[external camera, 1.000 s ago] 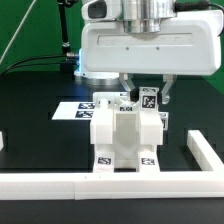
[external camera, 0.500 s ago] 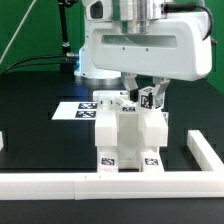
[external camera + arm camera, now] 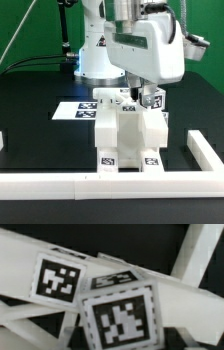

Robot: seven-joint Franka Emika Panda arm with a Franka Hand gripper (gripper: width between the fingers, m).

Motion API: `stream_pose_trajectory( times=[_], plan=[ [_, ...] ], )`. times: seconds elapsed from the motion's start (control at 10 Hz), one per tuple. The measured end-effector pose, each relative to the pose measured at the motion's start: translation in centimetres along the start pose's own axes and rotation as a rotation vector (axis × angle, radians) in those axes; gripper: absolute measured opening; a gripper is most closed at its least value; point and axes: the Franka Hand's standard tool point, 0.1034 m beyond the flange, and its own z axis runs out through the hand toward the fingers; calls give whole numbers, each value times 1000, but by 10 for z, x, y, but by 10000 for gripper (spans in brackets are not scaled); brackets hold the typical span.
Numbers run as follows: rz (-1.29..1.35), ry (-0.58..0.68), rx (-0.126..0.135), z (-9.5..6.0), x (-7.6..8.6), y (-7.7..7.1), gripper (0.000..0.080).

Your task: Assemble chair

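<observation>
Exterior view, near the surface's railed edge: finds the chair standing just behind the border rail. Shows the end effector clenched on a tagged upright atop it. Probably light, stiff, slick plastic; best gripped across flat faces.

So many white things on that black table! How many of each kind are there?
chair, part-built, counted as one cluster: 1
marker board, flat, with printed tags: 1
border rail, long and low, along the table's edge: 1
white piece, cut off at the exterior view's left edge, kind unclear: 1
Total: 4
</observation>
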Motion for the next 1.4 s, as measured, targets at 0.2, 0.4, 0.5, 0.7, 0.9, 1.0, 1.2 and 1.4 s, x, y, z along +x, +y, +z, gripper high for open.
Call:
stream_pose_trajectory(
  times=[0.2,0.4,0.5,0.7,0.9,1.0,1.2,1.4],
  plan=[
    [181,-23,6,0,0,3,284],
    [344,-42,10,-1,-2,5,284],
    [381,-43,9,-1,-3,5,284],
    [514,-50,8,-2,-7,5,284],
    [623,-56,7,-3,-9,4,284],
    [651,-57,6,-3,-10,4,284],
    [595,-53,8,-3,-8,4,284],
    [560,-51,8,-3,-6,5,284]
  ],
)
